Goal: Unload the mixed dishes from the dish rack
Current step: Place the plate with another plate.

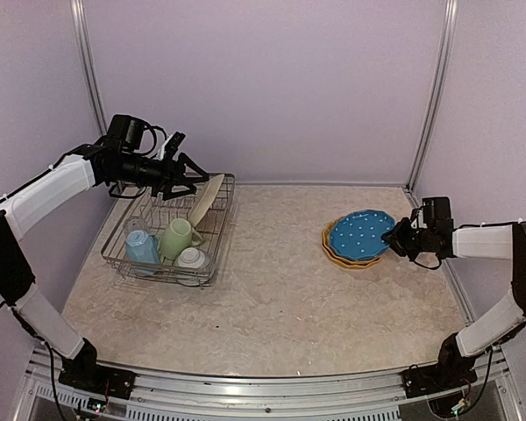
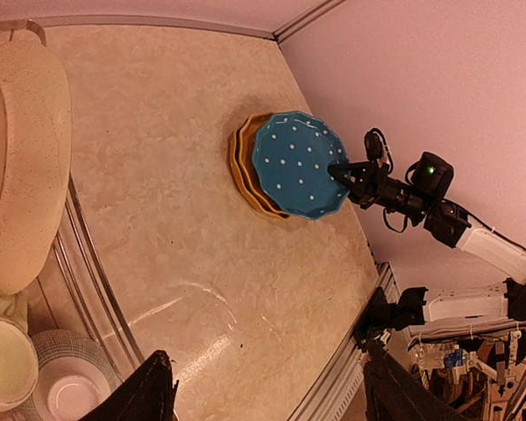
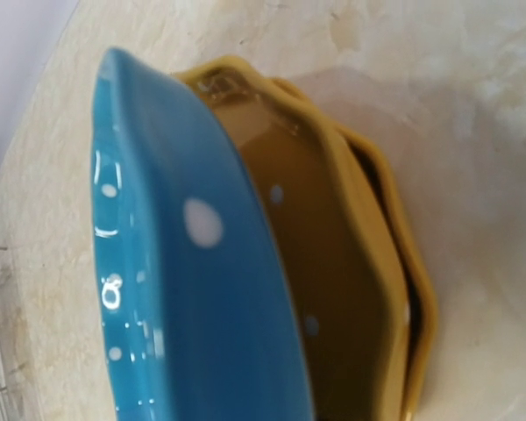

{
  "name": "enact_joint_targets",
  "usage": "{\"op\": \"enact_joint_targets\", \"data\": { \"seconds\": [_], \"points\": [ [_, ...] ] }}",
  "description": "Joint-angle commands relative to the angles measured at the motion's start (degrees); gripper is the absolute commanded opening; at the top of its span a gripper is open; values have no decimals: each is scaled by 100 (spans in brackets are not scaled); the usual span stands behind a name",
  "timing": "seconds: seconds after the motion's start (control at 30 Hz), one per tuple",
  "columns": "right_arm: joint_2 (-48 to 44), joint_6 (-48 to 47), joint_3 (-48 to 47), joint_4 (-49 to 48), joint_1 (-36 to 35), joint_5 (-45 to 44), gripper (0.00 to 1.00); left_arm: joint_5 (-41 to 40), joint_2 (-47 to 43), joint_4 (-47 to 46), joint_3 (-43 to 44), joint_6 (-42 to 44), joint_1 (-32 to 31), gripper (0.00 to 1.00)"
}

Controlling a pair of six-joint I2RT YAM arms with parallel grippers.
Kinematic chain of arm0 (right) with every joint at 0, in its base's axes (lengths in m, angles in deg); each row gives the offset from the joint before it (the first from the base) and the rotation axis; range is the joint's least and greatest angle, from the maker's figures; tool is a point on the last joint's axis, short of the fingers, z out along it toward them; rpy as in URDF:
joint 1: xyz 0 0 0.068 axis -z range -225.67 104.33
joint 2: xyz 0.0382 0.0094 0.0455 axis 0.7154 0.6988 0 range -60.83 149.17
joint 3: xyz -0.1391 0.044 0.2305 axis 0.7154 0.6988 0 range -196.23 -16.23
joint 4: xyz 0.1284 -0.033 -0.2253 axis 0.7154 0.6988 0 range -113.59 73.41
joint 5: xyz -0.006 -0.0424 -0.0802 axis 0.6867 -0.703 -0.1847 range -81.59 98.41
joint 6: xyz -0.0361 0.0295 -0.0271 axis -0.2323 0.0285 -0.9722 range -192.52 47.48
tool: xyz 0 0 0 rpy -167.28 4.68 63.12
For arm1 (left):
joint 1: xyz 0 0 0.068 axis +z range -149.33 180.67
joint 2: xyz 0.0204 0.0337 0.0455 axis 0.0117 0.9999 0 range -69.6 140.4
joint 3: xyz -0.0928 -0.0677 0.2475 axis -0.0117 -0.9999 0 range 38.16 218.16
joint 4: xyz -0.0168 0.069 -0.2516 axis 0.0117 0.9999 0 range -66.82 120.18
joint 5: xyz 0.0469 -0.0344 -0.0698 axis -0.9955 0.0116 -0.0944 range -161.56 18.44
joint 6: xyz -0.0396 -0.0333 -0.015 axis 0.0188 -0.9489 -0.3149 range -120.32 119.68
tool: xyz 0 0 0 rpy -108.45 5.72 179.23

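The silver wire dish rack (image 1: 123, 230) stands at the far left. It holds a cream plate (image 1: 206, 200) on edge, a light blue cup (image 1: 142, 247), a light green mug (image 1: 177, 237) and a small white cup (image 1: 192, 258). I can make out the clear glass just behind the light blue cup. My left gripper (image 1: 191, 180) hovers open and empty just above the cream plate (image 2: 17, 167). At the right, the blue dotted plate (image 1: 359, 234) lies tilted on two stacked yellow plates (image 1: 333, 254). My right gripper (image 1: 394, 237) holds its right rim. The right wrist view shows the blue plate (image 3: 184, 289) raised off the yellow plates (image 3: 351, 281), with the fingers hidden.
Purple walls with metal corner posts (image 1: 431, 96) close the back and sides. The marble-patterned tabletop (image 1: 272, 281) lies between rack and plates. In the left wrist view the rack's wires (image 2: 88, 254), the mug (image 2: 4, 360) and the white cup (image 2: 70, 390) sit at lower left.
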Motion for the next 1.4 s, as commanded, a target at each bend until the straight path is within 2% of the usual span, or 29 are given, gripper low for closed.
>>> {"op": "enact_joint_targets", "data": {
  "seconds": [0.0,0.27,0.53,0.9,1.13,1.37],
  "points": [
    [122,-237,-335,-648,30,318,0,-19,26,99,62,67,-3,70],
    [326,-372,-242,-955,26,662,1,-87,58,141,65,93,-54,70],
    [577,-627,-200,-1010,-37,882,19,-210,66,235,116,158,-192,70],
    [291,-1611,-615,293,-324,-58,53,-614,59,465,201,296,-377,71],
    [191,-1976,-854,868,-380,-422,68,-782,-17,519,210,296,-387,71],
    [-30,-2242,-850,1250,-379,-770,76,-889,-40,605,264,297,-362,73]
  ]
}}
